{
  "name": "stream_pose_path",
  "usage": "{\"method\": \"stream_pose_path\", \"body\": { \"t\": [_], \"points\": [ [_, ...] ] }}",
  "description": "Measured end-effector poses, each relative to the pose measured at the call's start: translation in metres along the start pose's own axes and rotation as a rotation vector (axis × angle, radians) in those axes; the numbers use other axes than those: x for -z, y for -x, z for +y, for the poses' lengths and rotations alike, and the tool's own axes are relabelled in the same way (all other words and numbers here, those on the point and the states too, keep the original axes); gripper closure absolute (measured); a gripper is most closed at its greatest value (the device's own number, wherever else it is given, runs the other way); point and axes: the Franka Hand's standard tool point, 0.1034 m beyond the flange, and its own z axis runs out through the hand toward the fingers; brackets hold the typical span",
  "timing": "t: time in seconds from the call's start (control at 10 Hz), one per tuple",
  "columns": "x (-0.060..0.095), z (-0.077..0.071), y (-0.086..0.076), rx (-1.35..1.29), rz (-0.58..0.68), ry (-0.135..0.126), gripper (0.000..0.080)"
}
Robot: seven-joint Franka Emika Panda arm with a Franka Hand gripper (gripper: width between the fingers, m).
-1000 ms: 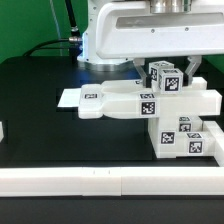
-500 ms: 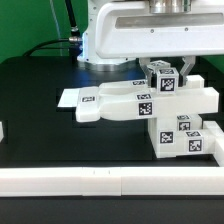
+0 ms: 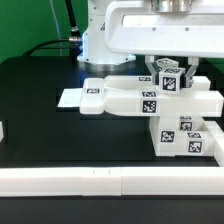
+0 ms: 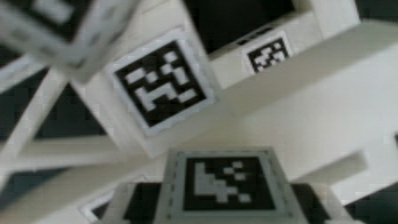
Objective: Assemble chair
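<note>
The partly built white chair [image 3: 180, 115] stands at the exterior view's right, a blocky tagged body with a flat tagged piece [image 3: 110, 100] reaching toward the exterior view's left. On top of it sits a small tagged white block [image 3: 170, 76]. My gripper [image 3: 170, 68] comes down from the big white arm housing and is shut on this block. In the wrist view the same block [image 4: 222, 178] lies between my dark fingers [image 4: 150, 200], with other tagged chair faces [image 4: 160, 85] close behind. The fingertips are mostly hidden.
The marker board [image 3: 68, 98] lies flat on the black table behind the flat piece. A long white border rail [image 3: 90, 181] runs along the front edge. A small white part [image 3: 2, 130] shows at the exterior view's left edge.
The arm and the gripped block have shifted a little toward the exterior view's right. The grip has just closed.
</note>
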Motion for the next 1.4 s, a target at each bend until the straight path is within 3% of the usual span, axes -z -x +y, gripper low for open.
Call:
{"method": "stream_pose_path", "body": {
  "t": [1.0, 1.4],
  "points": [
    [-0.0027, 0.0016, -0.0042, -0.941, -0.035, -0.05, 0.0528],
    [-0.0025, 0.0013, -0.0049, -1.212, -0.051, -0.053, 0.0528]
  ]
}}
